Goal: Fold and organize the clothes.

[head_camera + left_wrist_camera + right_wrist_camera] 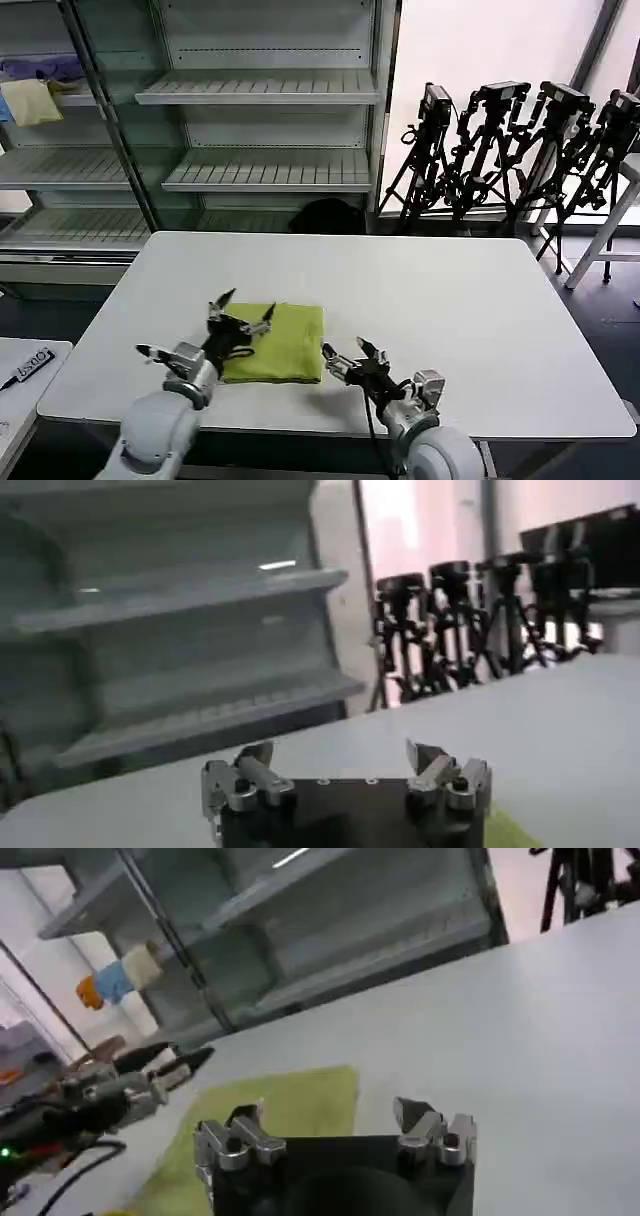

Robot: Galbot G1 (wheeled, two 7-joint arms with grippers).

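Observation:
The clothes are one lime yellow-green T-shirt (278, 343), folded into a flat rectangle near the front edge of the white table (450, 300). Its cloth also shows in the right wrist view (290, 1108), with a corner in the left wrist view (510, 832). My left gripper (240, 312) hovers over the shirt's left edge, open and holding nothing (340, 765). My right gripper (350, 355) hangs just right of the shirt's front right corner, open and empty (330, 1123). The left gripper (175, 1066) appears in the right wrist view beyond the shirt.
Grey shelving (260, 100) stands behind the table, with a pale yellow cloth (32, 102) and a blue-purple cloth (45, 68) on its upper left shelves. Black camera tripods (520, 150) line the back right. A small side table (20, 385) sits at the left.

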